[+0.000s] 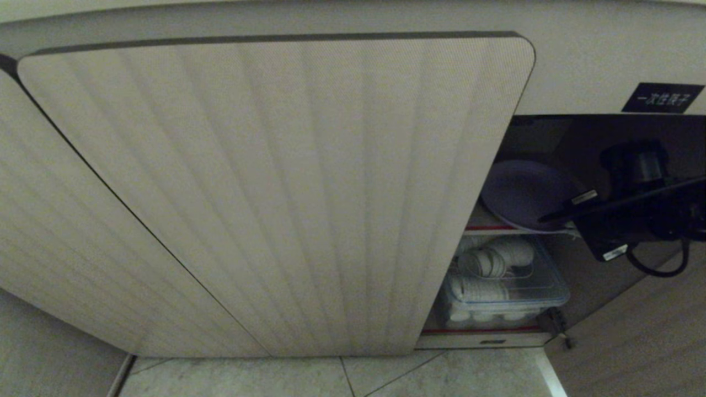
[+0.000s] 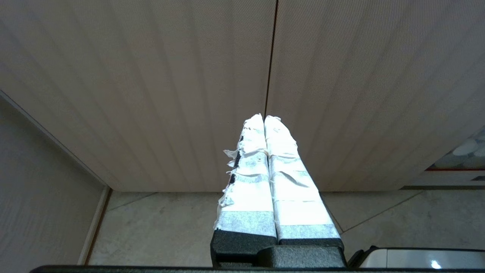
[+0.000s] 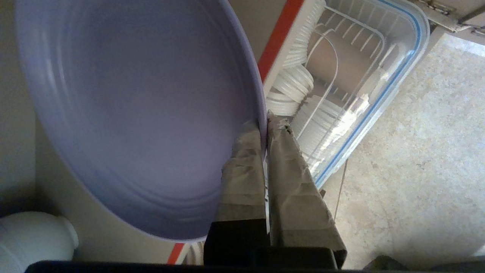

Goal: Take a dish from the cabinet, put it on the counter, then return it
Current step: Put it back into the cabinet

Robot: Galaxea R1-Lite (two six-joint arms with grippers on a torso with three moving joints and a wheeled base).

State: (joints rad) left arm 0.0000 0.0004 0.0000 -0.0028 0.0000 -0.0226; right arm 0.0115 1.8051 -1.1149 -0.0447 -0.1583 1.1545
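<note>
The lavender dish [image 1: 521, 190] is on the upper shelf inside the open cabinet [image 1: 276, 193], under the small black label [image 1: 662, 98]. My right gripper [image 1: 546, 218] reaches in from the right and is shut on the dish's near rim. In the right wrist view the taped fingers [image 3: 242, 170] pinch the rim of the dish [image 3: 132, 113], one finger inside and one outside. My left gripper [image 2: 264, 118] is shut on nothing, parked low before the closed ribbed doors [image 2: 170, 94]. The counter is out of view.
A clear plastic box [image 1: 551, 286] with stacked white cups [image 3: 295, 81] sits on the lower shelf under the dish. A white rounded object [image 3: 34, 239] lies beside the dish. The open door [image 1: 634, 331] stands at the right, over the tiled floor [image 1: 331, 377].
</note>
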